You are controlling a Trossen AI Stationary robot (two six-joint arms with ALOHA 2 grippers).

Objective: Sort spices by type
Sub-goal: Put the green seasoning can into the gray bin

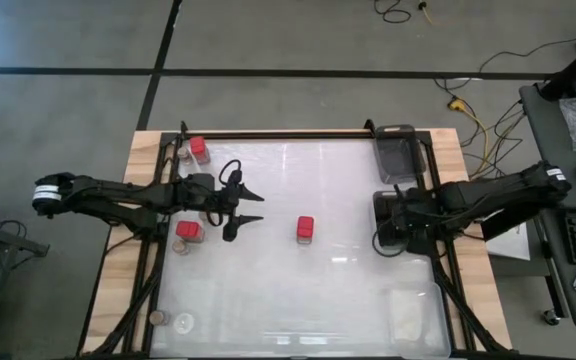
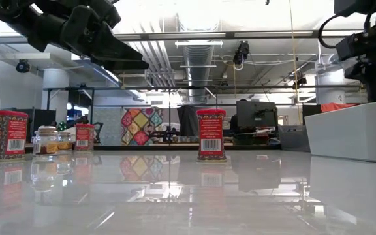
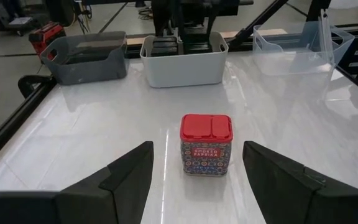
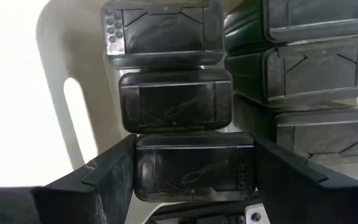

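Note:
A red spice tin [image 1: 305, 229] stands upright on its base in the middle of the table, also seen in the left wrist view [image 3: 206, 144]. My left gripper [image 1: 251, 207] is open, level and just left of this tin, one finger off to each side. Two more red tins [image 1: 198, 150] [image 1: 188, 232] and small jars [image 1: 183, 155] stand at the left. My right gripper [image 1: 392, 222] points down over the white bin [image 4: 55, 93], shut on a black tin [image 4: 194, 165]. Several black tins [image 4: 173, 99] lie in the bin. My right gripper pinches the black tin between its two fingers, which are on its two short ends [image 4: 139, 167]. The fingers come from above and point down. The tin stands upright with its lid up, over the bin's near end. Whether it rests on the bin floor is hidden.
A dark grey bin [image 1: 396, 150] stands at the far right corner and a clear tray [image 1: 408, 312] at the near right. Two small jars [image 1: 171, 321] sit at the near left corner. Black frame rails [image 1: 298, 135] run round the table.

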